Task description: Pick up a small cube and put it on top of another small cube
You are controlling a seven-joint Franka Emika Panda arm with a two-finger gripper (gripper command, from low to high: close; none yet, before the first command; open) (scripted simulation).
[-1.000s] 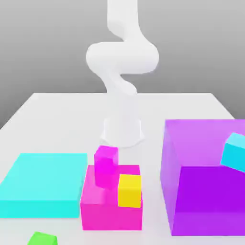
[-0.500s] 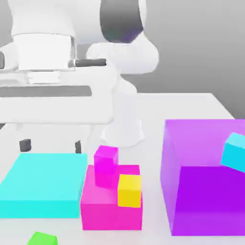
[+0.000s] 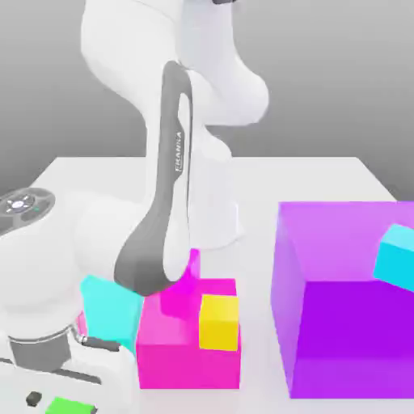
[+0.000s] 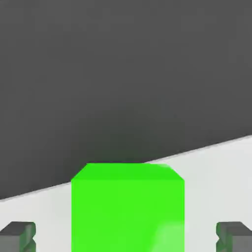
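The small green cube point(image 4: 128, 206) rests on the white table near its front edge, at the exterior view's lower left point(image 3: 69, 407). My gripper point(image 4: 126, 237) has come down over it and stands open, one dark finger point(image 4: 17, 236) on each side with a gap between each pad and the cube. From outside, one fingertip point(image 3: 32, 398) shows beside the cube. The small magenta cube point(image 3: 193, 265) sits on the large magenta block point(image 3: 187, 352), mostly hidden behind my arm.
A small yellow cube point(image 3: 219, 322) sits on the large magenta block's front right. A flat cyan block point(image 3: 109, 315) lies behind my hand. A tall purple cube point(image 3: 348, 315) with a small cyan cube point(image 3: 397, 257) stands at the exterior view's right.
My arm has swung down to the table's front left corner, and the hand now sits over the green cube. The fingers are still wide open.
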